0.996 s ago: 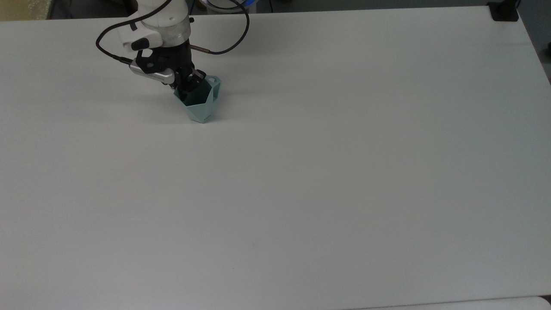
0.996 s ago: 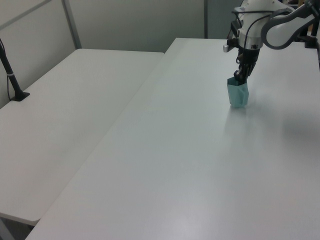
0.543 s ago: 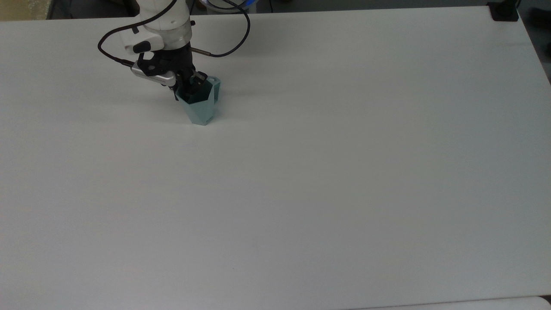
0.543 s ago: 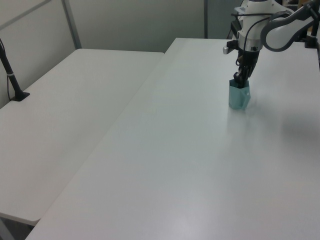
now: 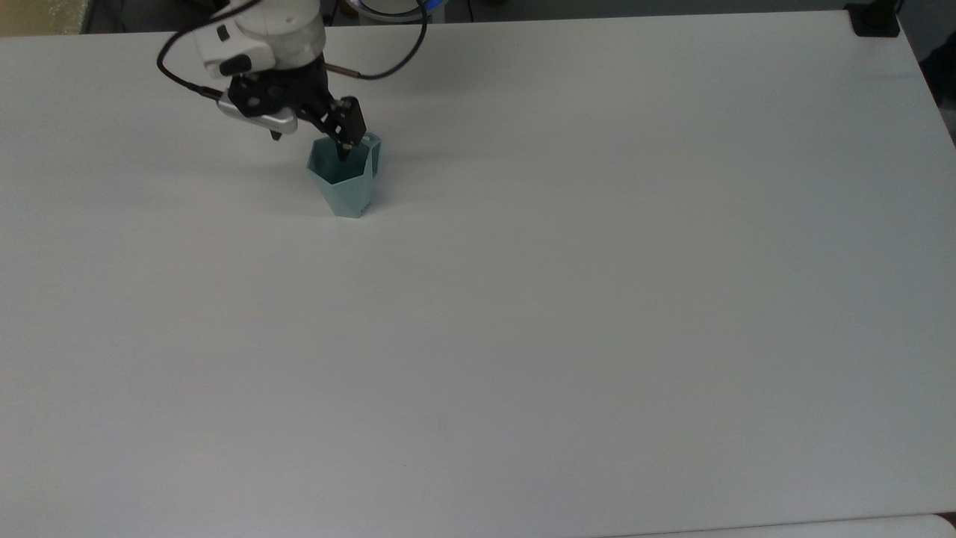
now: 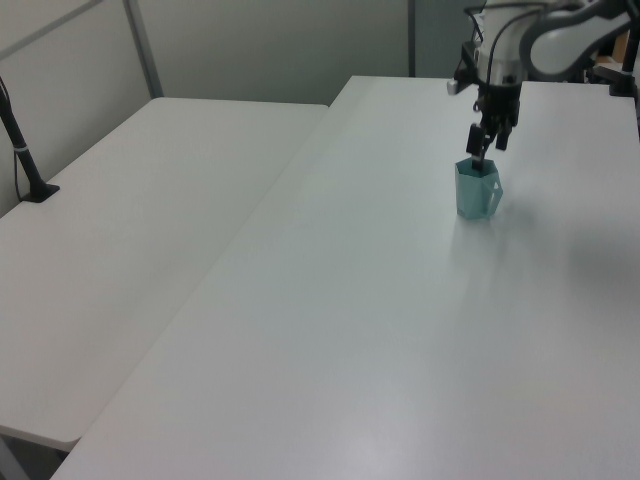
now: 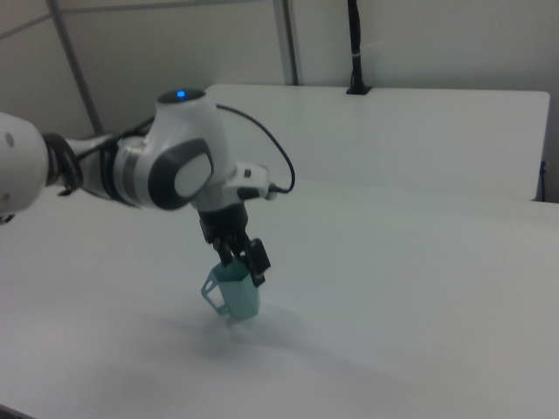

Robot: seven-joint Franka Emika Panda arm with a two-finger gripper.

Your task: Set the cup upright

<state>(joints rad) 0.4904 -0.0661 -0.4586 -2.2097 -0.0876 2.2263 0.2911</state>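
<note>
Hand (image 5: 345,146): black, two-fingered, mounted on a white arm (image 7: 170,170), held over the open mouth of the cup (image 5: 345,179). The fingers are seen spread apart, grasping nothing; in the top view one fingertip dips just inside the rim at the handle side, and in the right view the fingers (image 7: 255,262) straddle the rim (image 7: 234,272). Hand (image 6: 484,143) is likewise seen directly above the cup (image 6: 477,190) in the left view. Cup: pale teal, faceted, tapered to a narrow base, standing upright on the bench (image 5: 567,299), mouth upward, handle (image 7: 211,288) turned toward the right view's left. Position: far part of the bench, toward the top view's upper left. A black cable (image 5: 403,52) is looped from the wrist. A second white bench (image 6: 130,230) is set alongside, at the left view's left.
</note>
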